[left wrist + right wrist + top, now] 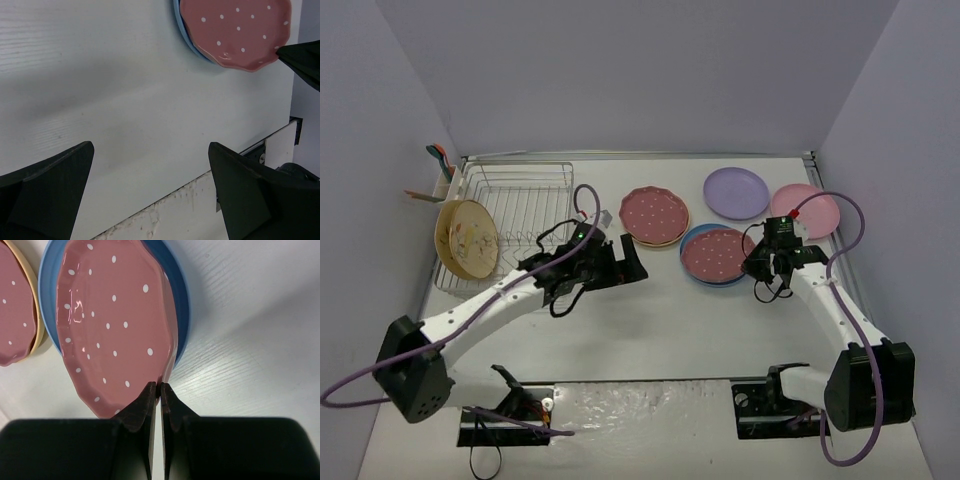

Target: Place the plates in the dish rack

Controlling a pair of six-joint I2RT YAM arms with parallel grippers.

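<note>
Rim-work on the right, by the look of it. Finds the right jaws closed and holding the near edge of the dark pink speckled plate (pixel 115 315) over the blue plate (pixel 183 305). Probably closed that way to lift the plate. Is already pinched by the rim and tilted up off its blue partner.

Has the left jaws spread fully wide and empty, hanging over bare desk (pixel 100 90) between the dish rack (pixel 525 195) and that same stacked pair, with the speckled rim in sight ahead. Reads as a ready receiver, open and aimed for a lifted edge, on the side nearer the rack.

Counts two plates loaded: the tan floral plate (pixel 467 238) and a tan one behind it, standing on edge at the left end of the rack, propped upright by the wires. Shows the rest flat on the desk: a second speckled plate (pixel 654 212) on a tan plate (pixel 658 244) at centre, near the rack, and the lilac plate (pixel 736 192) and light pink plate (pixel 815 205) side by side farther back on the right. Marks the stacked pair at centre as the harder pick, given so little gap under its top rim.
</note>
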